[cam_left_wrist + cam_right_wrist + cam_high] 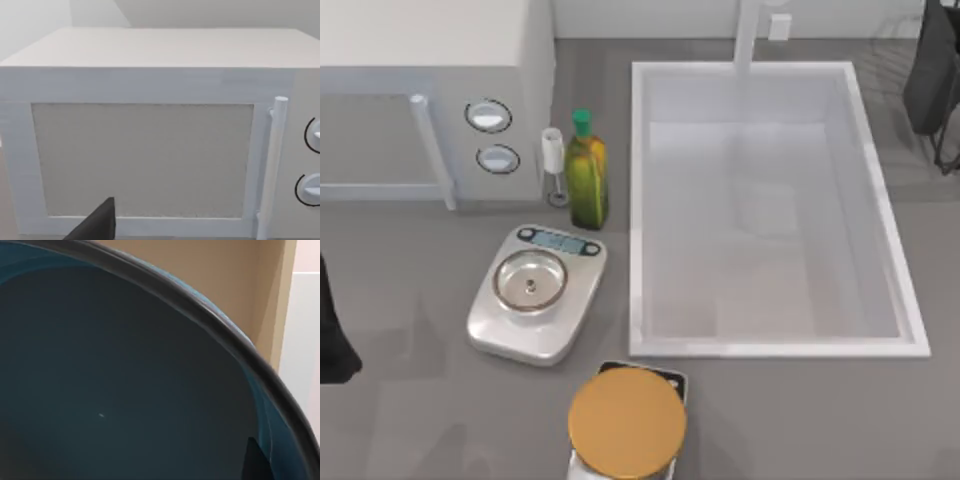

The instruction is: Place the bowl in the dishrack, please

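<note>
Bowl (125, 390): lying right up against the right claw's camera.
Dishrack (900, 40): sitting beside the right arm, top-right.
Claws: cannot tell either's state.
Left arm: idling at table's left edge.

No text, number or brand can be read on anything here. The silver scale (536, 293) in the lower left part of the top view has a small display strip (559, 240) at its back edge, but its marks are too blurred to read. The two round dials (492, 136) on the white microwave (430, 60) in the upper left carry no legible signs
</note>
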Controlling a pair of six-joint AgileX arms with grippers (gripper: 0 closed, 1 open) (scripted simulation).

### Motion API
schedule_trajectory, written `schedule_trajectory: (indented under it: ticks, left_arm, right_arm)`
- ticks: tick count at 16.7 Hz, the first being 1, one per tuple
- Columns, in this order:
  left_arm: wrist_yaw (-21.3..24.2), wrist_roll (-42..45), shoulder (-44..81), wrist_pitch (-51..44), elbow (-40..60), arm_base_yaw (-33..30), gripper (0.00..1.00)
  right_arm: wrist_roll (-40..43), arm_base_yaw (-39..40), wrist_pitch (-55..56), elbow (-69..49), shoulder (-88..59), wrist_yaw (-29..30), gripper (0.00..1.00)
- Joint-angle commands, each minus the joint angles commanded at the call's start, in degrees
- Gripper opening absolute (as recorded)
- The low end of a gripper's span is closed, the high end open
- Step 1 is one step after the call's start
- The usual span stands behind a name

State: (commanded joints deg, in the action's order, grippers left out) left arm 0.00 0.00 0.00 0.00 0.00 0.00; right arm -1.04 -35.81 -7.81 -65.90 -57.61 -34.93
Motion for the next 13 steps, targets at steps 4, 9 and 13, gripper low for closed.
schedule_trajectory:
  ticks: [4, 9, 13]
  left_arm:
    - [0.00, 0.00, 0.00, 0.00, 0.00, 0.00, 1.00]
    - [0.00, 0.00, 0.00, 0.00, 0.00, 0.00, 1.00]
    - [0.00, 0.00, 0.00, 0.00, 0.00, 0.00, 1.00]
  right_arm:
    - [-0.03, 2.56, 8.58, 0.65, -8.33, 2.89, 0.00]
    - [0.07, 8.79, 29.72, 3.90, -25.92, 9.54, 0.00]
    - [0.14, 14.42, 46.53, 7.39, -38.43, 15.22, 0.00]
